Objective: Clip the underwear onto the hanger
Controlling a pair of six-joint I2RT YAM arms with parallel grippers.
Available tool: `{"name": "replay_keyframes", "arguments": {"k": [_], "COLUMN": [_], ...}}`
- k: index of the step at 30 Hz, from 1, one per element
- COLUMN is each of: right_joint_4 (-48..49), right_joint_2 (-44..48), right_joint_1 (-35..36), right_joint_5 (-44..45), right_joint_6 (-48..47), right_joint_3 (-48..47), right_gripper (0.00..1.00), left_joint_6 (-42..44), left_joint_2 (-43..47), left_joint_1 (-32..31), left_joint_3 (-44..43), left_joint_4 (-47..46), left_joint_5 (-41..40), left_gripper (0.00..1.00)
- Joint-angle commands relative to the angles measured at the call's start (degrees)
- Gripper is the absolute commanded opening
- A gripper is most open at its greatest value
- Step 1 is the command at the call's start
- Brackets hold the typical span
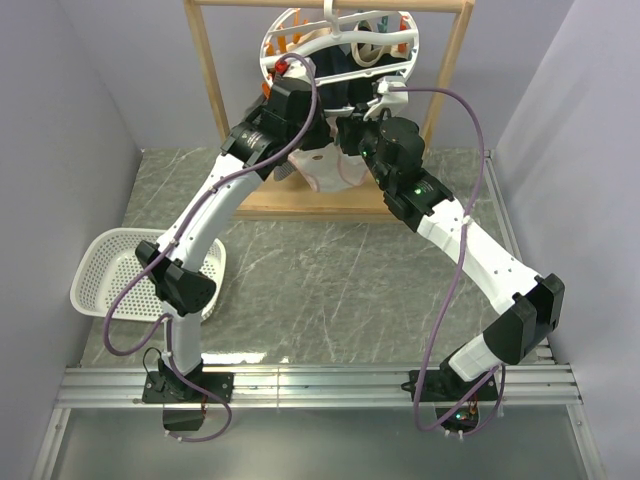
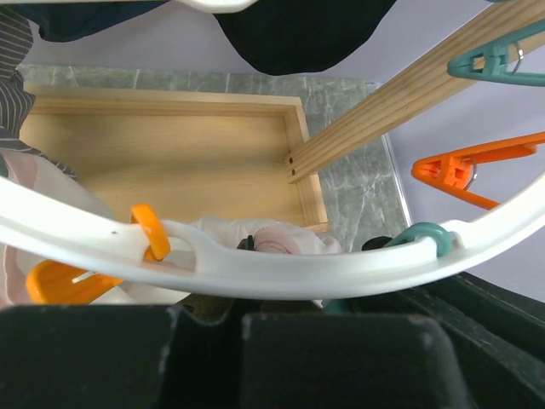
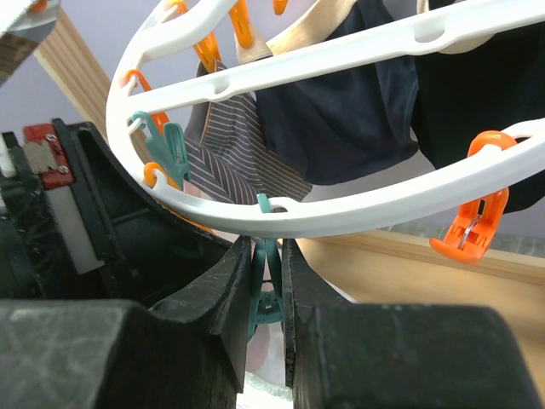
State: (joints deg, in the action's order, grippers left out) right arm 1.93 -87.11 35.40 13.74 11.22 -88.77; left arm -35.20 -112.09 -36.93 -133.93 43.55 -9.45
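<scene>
One hanger (image 3: 358, 209) shows two teal clips in the right wrist view. The right gripper (image 3: 266, 256) has its jaws clamped on the lower teal clip (image 3: 268, 298). The left gripper (image 2: 245, 249) has its jaws together, perhaps pinching the single underwear (image 2: 285, 240) bunched just beneath the ring.

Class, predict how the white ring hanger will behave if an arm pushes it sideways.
The hanger hangs from one hook on the rack, so it would probably swing or tilt. Its thin, open plastic ring looks light yet fairly stiff. The clips dangle loosely and would likely jiggle.
</scene>
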Motion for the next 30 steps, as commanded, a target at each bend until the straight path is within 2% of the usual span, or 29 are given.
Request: {"name": "replay_keyframes", "arguments": {"k": [1, 7, 12, 18, 20, 21, 24, 30], "right_joint_4": [-6.07, -6.07, -6.24, -6.33, -5.80, -5.54, -3.08, -2.02], "right_joint_2": [1.15, 1.15, 1.15, 1.33, 1.33, 1.68, 2.56, 3.35], "right_joint_1": [0.99, 0.99, 0.99, 0.99, 0.99, 0.99, 0.73, 0.02], "right_joint_5": [-1.08, -1.34, -2.22, -2.66, -2.84, -3.01, -2.84, -2.66], "right_joint_6": [-0.32, -0.85, -0.41, -0.33, -0.15, 0.20, 0.81, 3.27], "right_joint_3": [0.62, 0.79, 0.53, 0.44, 0.53, 0.79, 2.02, 1.85], "right_gripper": [0.14, 0.18, 0.27, 0.28, 0.22, 0.14, 0.00, 0.00], "left_joint_6": [-1.62, -2.41, -2.86, -4.26, -4.70, -5.22, -6.63, -9.88], "left_joint_2": [4.07, 5.39, 5.57, 5.57, 5.66, 5.74, 6.45, 7.41], "left_joint_1": [0.36, 0.98, 1.15, 1.24, 1.51, 1.59, 1.95, 3.88], "left_joint_3": [-0.02, 1.21, 1.21, 1.39, 1.48, 1.65, 3.31, 6.39], "left_joint_4": [-2.86, -4.26, -4.53, -4.79, -5.14, -5.32, -5.67, -6.11], "left_joint_5": [1.80, 3.74, 4.97, 7.16, 8.83, 9.01, 10.77, 14.01], "left_gripper": [0.00, 0.00, 0.00, 0.00, 0.00, 0.00, 0.00, 0.00]}}
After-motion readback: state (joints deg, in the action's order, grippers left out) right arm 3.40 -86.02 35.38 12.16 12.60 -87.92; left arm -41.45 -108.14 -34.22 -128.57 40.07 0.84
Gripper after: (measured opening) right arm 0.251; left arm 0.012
